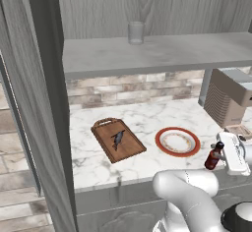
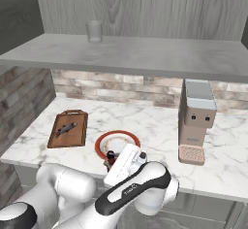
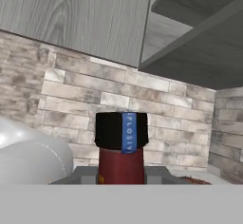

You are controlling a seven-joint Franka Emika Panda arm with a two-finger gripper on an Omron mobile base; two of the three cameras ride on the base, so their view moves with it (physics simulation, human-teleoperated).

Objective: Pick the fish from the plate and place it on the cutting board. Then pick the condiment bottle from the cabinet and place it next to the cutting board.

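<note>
Now the claw (image 1: pixel 220 156) is clamped on the upright condiment bottle (image 1: pixel 213 157), carried just beside the plate (image 1: pixel 177 141); the cutting board (image 1: pixel 118 139), fish (image 1: pixel 117 138) aboard, lies beyond that plate, leftward.

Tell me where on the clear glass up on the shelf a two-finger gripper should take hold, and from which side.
Grip the glass across its straight side wall, about mid-height, coming in level from the open front of the cabinet shelf. It stands upright near the back wall with the cabinet top close overhead, so a top-down reach looks cramped.
</note>
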